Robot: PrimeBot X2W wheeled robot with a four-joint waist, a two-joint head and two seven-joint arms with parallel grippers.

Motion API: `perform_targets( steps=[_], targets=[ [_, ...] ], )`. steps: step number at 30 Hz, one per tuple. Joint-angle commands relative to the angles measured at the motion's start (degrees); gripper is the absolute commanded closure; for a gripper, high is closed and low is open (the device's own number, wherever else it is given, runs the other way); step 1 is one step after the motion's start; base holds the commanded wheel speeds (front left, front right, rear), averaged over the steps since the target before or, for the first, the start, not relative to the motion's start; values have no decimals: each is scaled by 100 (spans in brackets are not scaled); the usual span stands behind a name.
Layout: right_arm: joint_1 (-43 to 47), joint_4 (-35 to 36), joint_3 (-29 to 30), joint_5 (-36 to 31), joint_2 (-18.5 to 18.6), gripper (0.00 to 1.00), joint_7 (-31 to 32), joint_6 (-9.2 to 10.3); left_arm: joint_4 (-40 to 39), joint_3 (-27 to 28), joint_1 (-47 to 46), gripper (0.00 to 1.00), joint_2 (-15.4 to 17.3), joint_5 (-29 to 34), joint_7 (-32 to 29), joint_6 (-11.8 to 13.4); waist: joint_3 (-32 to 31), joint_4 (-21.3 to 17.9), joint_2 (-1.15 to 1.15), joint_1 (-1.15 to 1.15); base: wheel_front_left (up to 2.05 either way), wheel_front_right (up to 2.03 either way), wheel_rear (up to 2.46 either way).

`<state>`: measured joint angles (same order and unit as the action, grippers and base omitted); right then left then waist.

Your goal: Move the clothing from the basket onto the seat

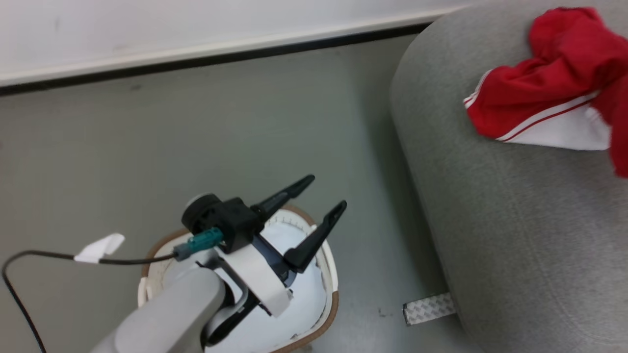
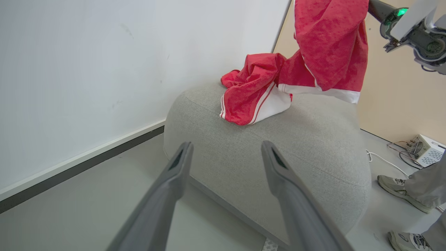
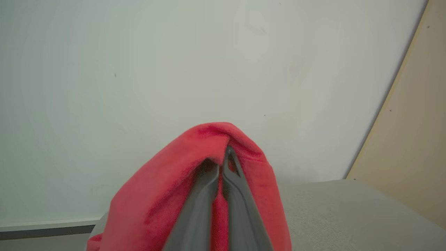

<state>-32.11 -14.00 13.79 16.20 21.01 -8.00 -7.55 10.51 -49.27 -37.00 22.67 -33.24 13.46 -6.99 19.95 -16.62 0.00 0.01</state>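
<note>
**Head view:** The left pincer [image 1: 327, 191], its two long dark fingers spread wide and empty, hovers over a white plastic laundry basket with a brown rim [image 1: 329, 314] at the lower centre of the frame. The basket's pale lining shows beneath the arm. The basket stands on a grey-green floor [image 1: 196, 137], near a large light grey woven-fabric sofa seat [image 1: 515, 220] that takes up the right side. At the upper right, a crumpled bright red garment with a white hem and stripe trim [image 1: 549, 83] lies on the seat. A black cable with a white tag [image 1: 100, 249] trails off at the lower left.

**Left wrist view:** The left pincer [image 2: 226, 144] frames the seat [image 2: 278, 164] between its open fingers at the bottom. The crumpled garment [image 2: 254, 94] rests on the seat's top at centre. Just right of it, the raised part of the same bright red garment, with a white hem [image 2: 331, 45], hangs from the right pincer, joined to the crumpled part and reaching down to the cushion. The robot's right arm [image 2: 414, 31] shows in the upper right corner. A person's pale shoes [image 2: 395, 186] and a small white box with wires [image 2: 425, 150] sit on the floor at the right.

**Right wrist view:** The right pincer [image 3: 223, 158] is clamped tight on the raised part of the garment [image 3: 156, 202], with red fabric draped over both fingers at lower centre. A white wall [image 3: 174, 69] stands behind, and the seat [image 3: 348, 216] shows at the lower right.
</note>
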Motion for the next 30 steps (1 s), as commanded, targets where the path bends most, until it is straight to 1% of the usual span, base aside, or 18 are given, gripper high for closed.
perform_targets(
  steps=[1, 4, 7, 10, 16, 20, 21, 23, 24, 25, 26, 27, 28, 30],
  targets=[
    [-169, -108, 138, -57, 81, 100, 47, 13, -51, 26, -95, 0, 84, 51, -12, 2, 454, 306, 0, -1, 0, 0, 0],
    [-495, -528, 414, -181, 219, 100, 227, 13, -188, 97, -207, 0, 241, 45, -43, -4, 812, 475, 0, -1, 0, 0, 0],
    [-734, -810, 681, -522, 86, 100, 418, 13, -299, 161, -303, 0, 398, 62, -54, -10, 1129, 599, 0, -1, 0, 0, 0],
    [-957, -1132, 891, -886, 104, 100, 721, 13, -350, 177, -393, 0, 477, 80, -26, -17, 1355, 725, 0, -1, 0, 0, 0],
    [-1139, -1899, 937, -1467, 163, 100, 1481, 13, -305, 206, -478, 0, 460, 79, 51, -26, 1533, 902, 0, -1, 0, 0, 0],
    [-1156, -2176, 988, -1572, 159, 100, 1663, 13, -215, 211, -479, 0, 404, 33, 96, -35, 1469, 964, 0, -1, 0, 0, 0],
    [-1132, -2222, 986, -1594, 171, 91, 1655, 13, -186, 214, -466, 0, 390, 23, 112, -37, 1432, 971, 0, -1, 0, 0, 0],
    [-1076, -2266, 970, -1577, 171, 84, 1581, 13, -129, 224, -437, 0, 375, 5, 118, -40, 1343, 967, 0, -1, 0, 0, 0],
    [-1042, -2279, 942, -1580, 173, 79, 1541, 13, -100, 232, -422, 0, 371, -3, 123, -41, 1290, 960, 0, -1, 0, 0, 0],
    [-1011, -2291, 923, -1577, 180, 68, 1499, 13, -70, 236, -405, 0, 355, -6, 131, -42, 1227, 952, 0, -1, 0, 0, 0],
    [-980, -2305, 905, -1561, 197, 54, 1479, 13, -44, 238, -380, 0, 333, -10, 140, -43, 1157, 945, 0, -1, 0, 0, 0],
    [-953, -2322, 874, -1532, 216, 11, 1440, 13, -22, 242, -353, 0, 309, -13, 148, -44, 1081, 936, 0, -1, 0, 0, 0],
    [-925, -2344, 834, -1488, 230, 0, 1419, 13, 17, 242, -320, 0, 279, -21, 156, -44, 987, 929, 0, -1, 0, 0, 0],
    [-836, -2374, 720, -1442, 269, 0, 1358, 13, 101, 254, -253, 0, 227, -40, 166, -40, 774, 919, 0, -1, 0, 0, 0]
  ],
)
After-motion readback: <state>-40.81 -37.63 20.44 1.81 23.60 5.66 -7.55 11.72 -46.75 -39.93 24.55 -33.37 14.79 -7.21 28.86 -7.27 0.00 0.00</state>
